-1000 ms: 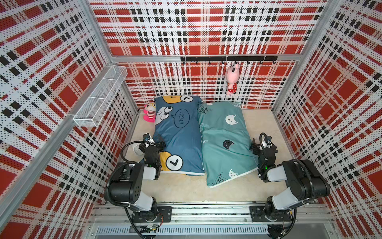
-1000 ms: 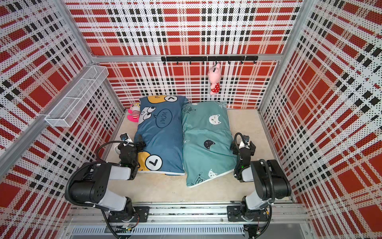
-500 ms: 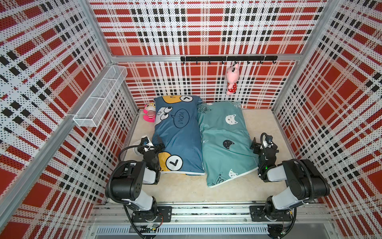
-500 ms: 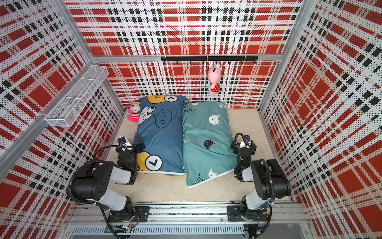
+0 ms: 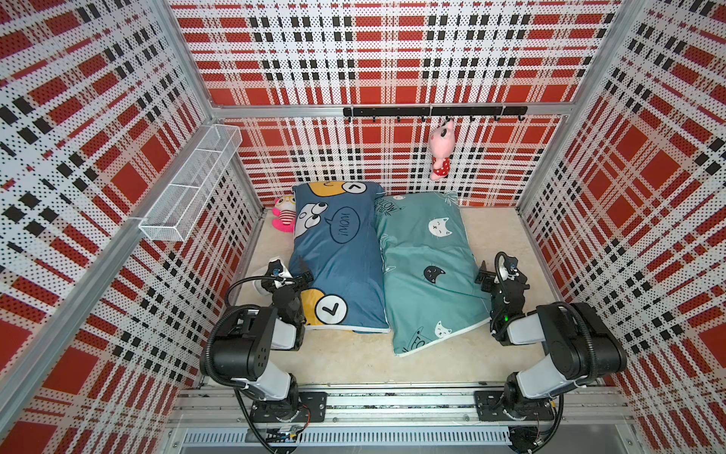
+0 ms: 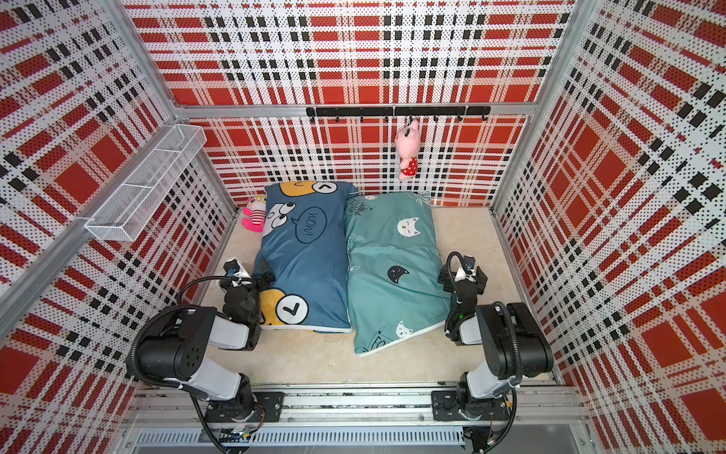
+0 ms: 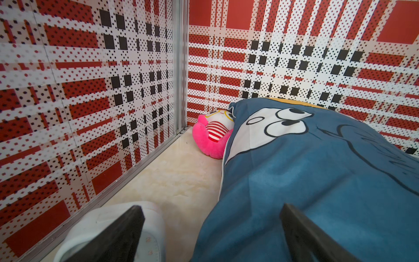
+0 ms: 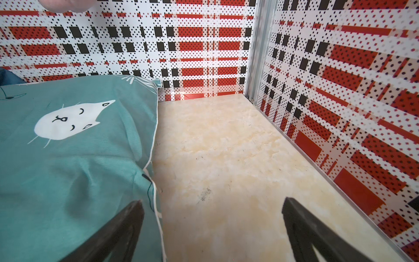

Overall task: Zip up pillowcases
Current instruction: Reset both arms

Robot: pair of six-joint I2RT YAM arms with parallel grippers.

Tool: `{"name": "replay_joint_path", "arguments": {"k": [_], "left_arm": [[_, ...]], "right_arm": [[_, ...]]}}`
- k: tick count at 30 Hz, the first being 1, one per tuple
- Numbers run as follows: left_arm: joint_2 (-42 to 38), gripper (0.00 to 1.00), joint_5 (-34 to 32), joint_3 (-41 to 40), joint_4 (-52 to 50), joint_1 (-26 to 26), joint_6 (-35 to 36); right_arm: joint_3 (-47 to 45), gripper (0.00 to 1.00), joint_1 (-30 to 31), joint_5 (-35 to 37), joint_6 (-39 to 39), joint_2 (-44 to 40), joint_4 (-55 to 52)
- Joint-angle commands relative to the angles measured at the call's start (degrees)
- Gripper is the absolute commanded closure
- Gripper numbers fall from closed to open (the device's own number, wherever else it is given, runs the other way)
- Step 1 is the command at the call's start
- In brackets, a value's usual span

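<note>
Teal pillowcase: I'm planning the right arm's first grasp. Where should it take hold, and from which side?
Probably the teal pillowcase by its white-piped edge beside the open right gripper, from the floor side: that seam lies thin and low; the stuffed middle bulges.

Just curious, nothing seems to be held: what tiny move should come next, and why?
Probably ease the open right fingers onto the edge of the teal pillow, where a small dark tab, perhaps the zipper pull, shows beside them; they hold nothing.
</note>
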Motion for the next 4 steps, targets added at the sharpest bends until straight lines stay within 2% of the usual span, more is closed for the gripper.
{"name": "replay_joint_path", "arguments": {"k": [1,4], "left_arm": [[0.56,0.02,0.47,-0.73,1.77,-0.15,0.95],[0.51,0.02,0.47,-0.82,1.79,-0.18,0.94]], "right_arm": [[0.76,0.0,0.27,-0.02,-0.6,0.56,1.2],[-0.09,0.0,0.44,1.44,-0.45,0.45,2.53]]}}
